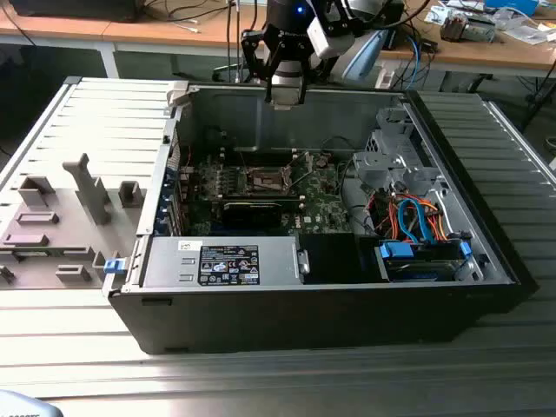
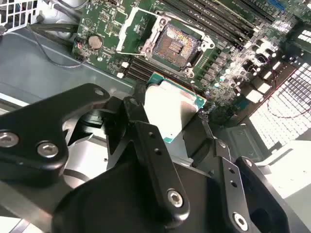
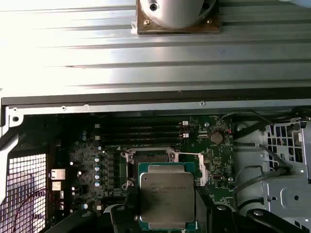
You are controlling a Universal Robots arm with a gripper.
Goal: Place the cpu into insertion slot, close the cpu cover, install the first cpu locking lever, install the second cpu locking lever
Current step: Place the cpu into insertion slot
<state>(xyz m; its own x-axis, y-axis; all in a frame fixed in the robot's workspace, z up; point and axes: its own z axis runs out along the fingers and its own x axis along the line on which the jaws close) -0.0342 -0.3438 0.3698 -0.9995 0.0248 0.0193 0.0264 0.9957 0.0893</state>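
My gripper [image 1: 285,94] hangs above the far wall of the open computer case and is shut on the cpu [image 3: 167,196]. The cpu is a small square chip with a silvery-grey top and a green edge, also seen in the second wrist view [image 2: 176,104]. A black finger presses on each of two opposite sides. The insertion slot [image 2: 177,43] is a dark square recess with a metal rim on the green motherboard [image 1: 326,208], well below the chip. It holds nothing. The cpu cover [image 2: 127,30] stands swung open beside it. I can make out a locking lever beside the slot.
Case walls [image 1: 261,130] surround the board. Along the near side sits a power supply [image 1: 226,263]. A drive cage with blue and orange cables [image 1: 417,230] is at the exterior view's right. Long black memory slots [image 3: 138,133] run beside the socket. A grey fixture plate [image 1: 61,217] lies outside the case.
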